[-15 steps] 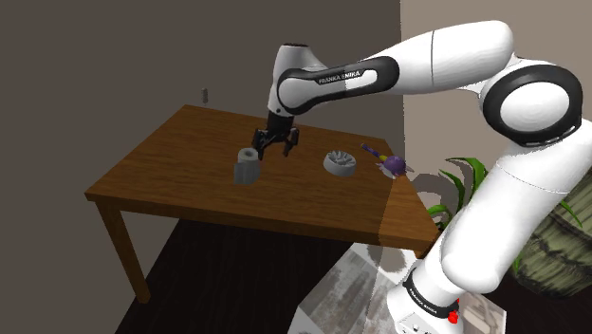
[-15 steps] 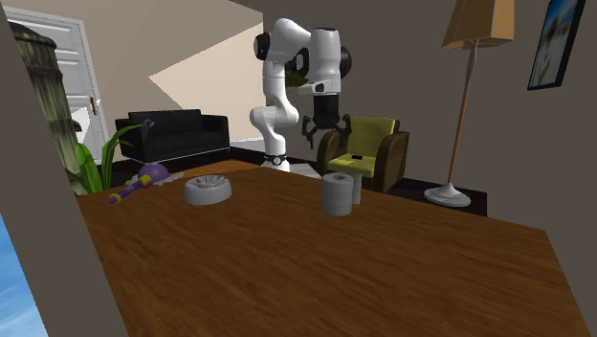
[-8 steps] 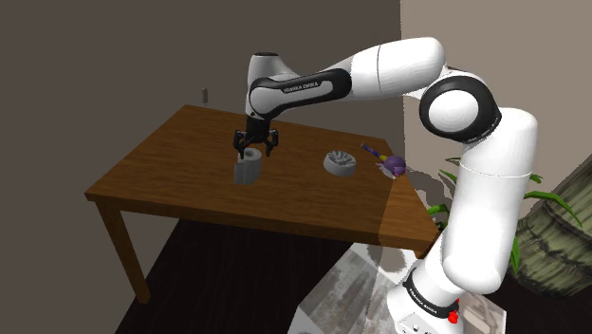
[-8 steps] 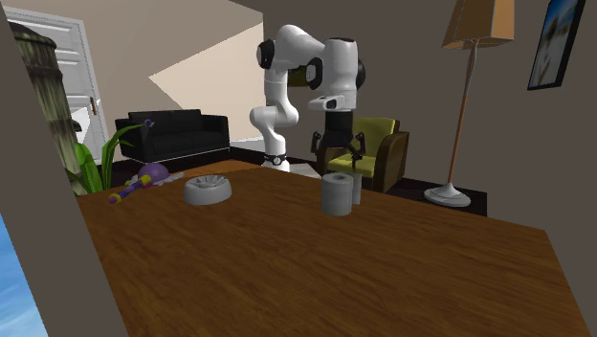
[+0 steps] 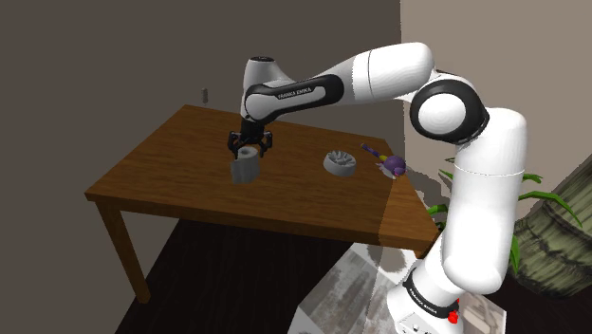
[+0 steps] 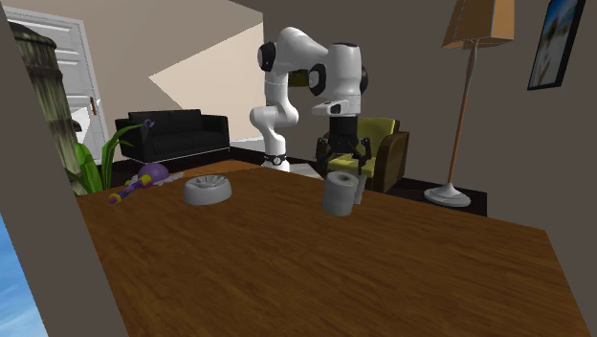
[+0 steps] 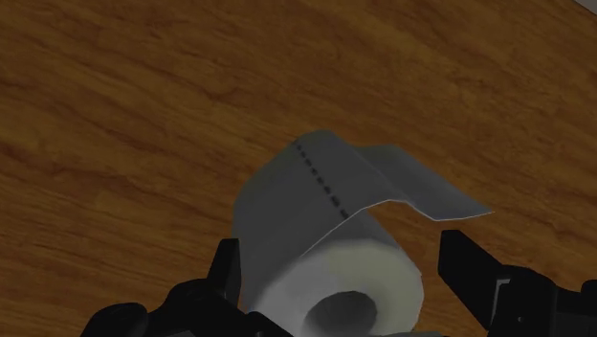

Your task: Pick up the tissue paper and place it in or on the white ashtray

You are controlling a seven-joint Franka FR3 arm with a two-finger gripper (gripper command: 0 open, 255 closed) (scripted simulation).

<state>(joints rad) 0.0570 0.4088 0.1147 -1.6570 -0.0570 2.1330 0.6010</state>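
The tissue paper is a grey-white roll point(image 5: 246, 169) standing on the brown wooden table point(image 5: 180, 161), with a loose sheet curling off its top point(image 7: 335, 182). My black gripper point(image 5: 249, 145) is straight above it, open, its fingers reaching down either side of the roll's top. In the wrist view the roll point(image 7: 354, 287) lies between the fingertips; one finger point(image 7: 226, 278) is right against it and the other point(image 7: 469, 270) stands off with a gap. The white ribbed ashtray point(image 5: 340, 163) rests on the table toward the shoulder view's right, apart from the roll point(image 6: 340, 194).
A purple toy point(image 5: 390, 164) lies near the table corner beyond the ashtray point(image 6: 208, 190). In the second exterior view a yellow-green armchair point(image 6: 378, 144), a floor lamp point(image 6: 466, 96) and a black sofa point(image 6: 172, 134) stand behind the table point(image 6: 287, 268).
The gripper swung over to the roll from the ashtray side and came down; its open fingers now straddle the roll's top. The roll leans slightly.
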